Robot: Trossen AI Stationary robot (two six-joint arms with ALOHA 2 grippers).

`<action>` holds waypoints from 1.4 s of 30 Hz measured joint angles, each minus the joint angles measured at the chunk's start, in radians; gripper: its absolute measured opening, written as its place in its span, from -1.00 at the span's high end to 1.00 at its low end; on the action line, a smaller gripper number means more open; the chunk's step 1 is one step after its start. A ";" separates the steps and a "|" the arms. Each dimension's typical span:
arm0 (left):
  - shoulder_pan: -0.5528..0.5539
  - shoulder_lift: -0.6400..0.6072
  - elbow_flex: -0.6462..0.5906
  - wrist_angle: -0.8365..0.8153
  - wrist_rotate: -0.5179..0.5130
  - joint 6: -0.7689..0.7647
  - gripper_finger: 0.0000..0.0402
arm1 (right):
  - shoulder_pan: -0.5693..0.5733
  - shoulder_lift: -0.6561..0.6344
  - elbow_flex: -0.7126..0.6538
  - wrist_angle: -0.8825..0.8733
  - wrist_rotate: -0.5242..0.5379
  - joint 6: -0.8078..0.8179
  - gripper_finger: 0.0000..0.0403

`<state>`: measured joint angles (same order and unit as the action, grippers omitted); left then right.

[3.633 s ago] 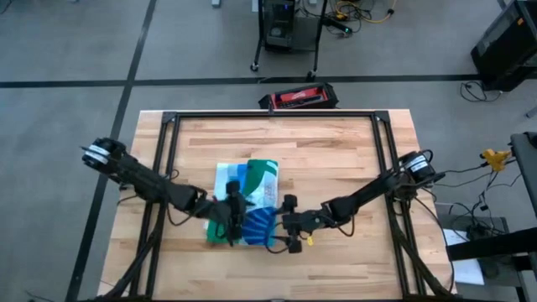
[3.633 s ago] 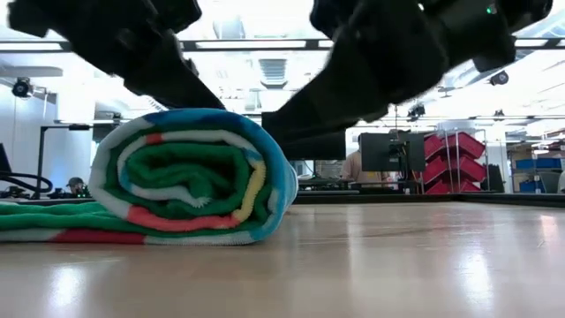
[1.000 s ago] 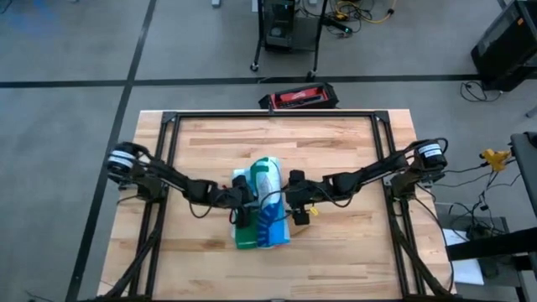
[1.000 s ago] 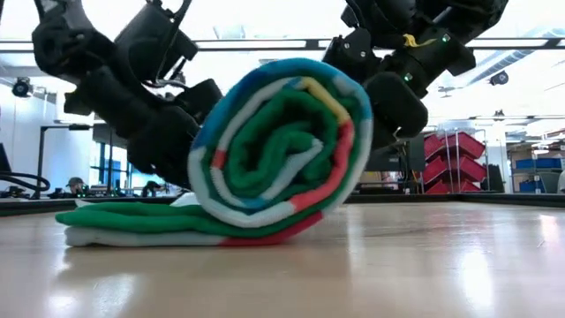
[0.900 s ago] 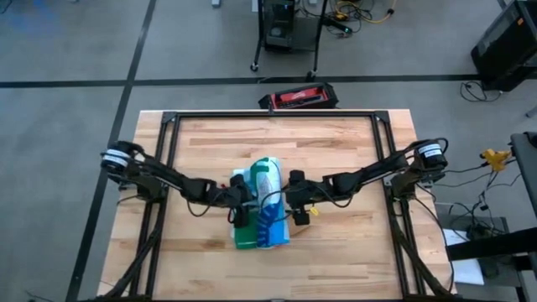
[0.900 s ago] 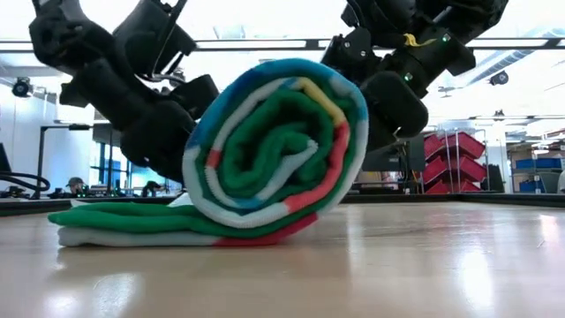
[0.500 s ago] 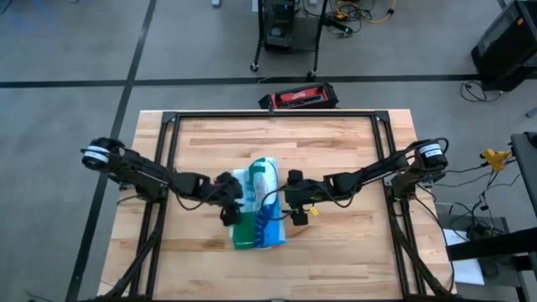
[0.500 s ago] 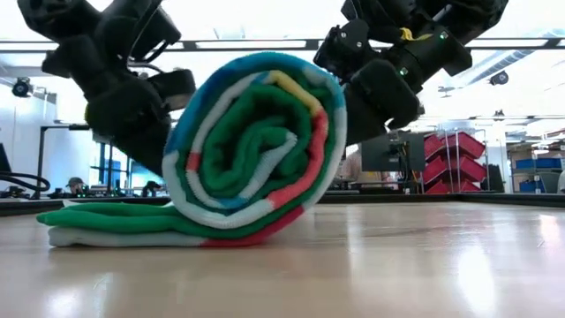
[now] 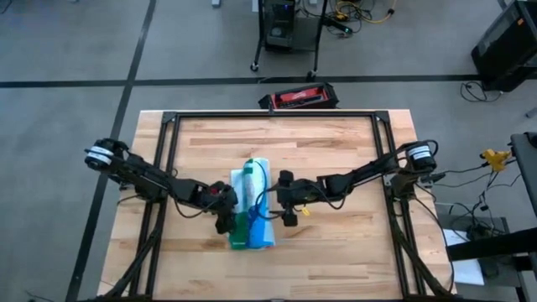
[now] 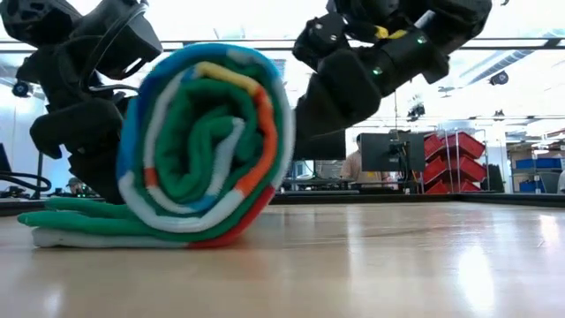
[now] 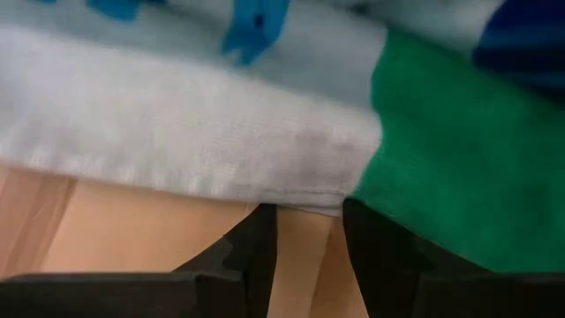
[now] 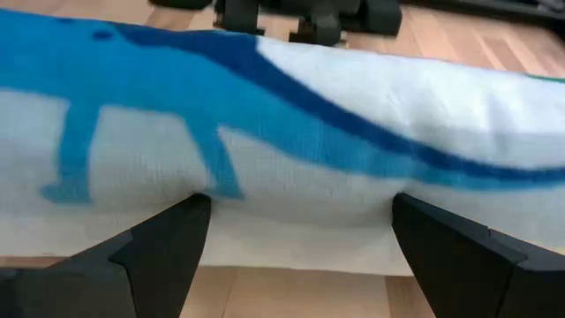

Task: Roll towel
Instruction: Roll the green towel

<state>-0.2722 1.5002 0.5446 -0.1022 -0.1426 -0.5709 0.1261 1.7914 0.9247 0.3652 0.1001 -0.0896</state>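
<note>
The towel (image 9: 252, 205) lies rolled near the middle of the wooden table (image 9: 336, 143), a tight spiral of green, white, blue, orange and red layers seen end-on in the low view (image 10: 207, 141), with a short flat tail of green and white cloth still unrolled on the table on the left arm's side of the roll. The left gripper (image 9: 225, 210) sits against that side of the towel; its two fingers (image 11: 256, 256) stand a narrow gap apart, their tips at the towel's white-and-green edge, holding nothing that can be made out. The right gripper (image 9: 285, 205) presses up to the opposite side of the roll, its jaws spread wide, the blue-dinosaur cloth (image 12: 291, 132) filling the space between its fingers (image 12: 163, 243).
</note>
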 joint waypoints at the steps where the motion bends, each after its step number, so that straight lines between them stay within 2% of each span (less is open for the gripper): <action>1: -0.001 0.001 0.000 0.002 -0.006 0.000 0.41 | 0.000 0.001 0.011 -0.002 0.000 -0.010 -0.68; 11: -0.005 0.013 -0.002 0.032 -0.034 -0.018 0.41 | -0.011 0.011 0.072 -0.008 -0.030 -0.034 -0.68; 22: -0.005 0.033 -0.002 0.075 -0.057 0.011 0.41 | -0.018 0.091 0.149 0.010 -0.031 -0.042 -0.68; 35: -0.007 -0.058 -0.005 -0.034 -0.056 0.027 0.41 | -0.021 0.235 0.301 0.020 -0.079 -0.054 -0.68; 42: -0.020 -0.158 -0.005 -0.169 -0.051 -0.005 0.41 | -0.027 0.241 0.314 0.016 -0.083 -0.060 -0.68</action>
<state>-0.2925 1.3427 0.5400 -0.2713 -0.1938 -0.5756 0.0992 2.0327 1.2385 0.3809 0.0170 -0.1497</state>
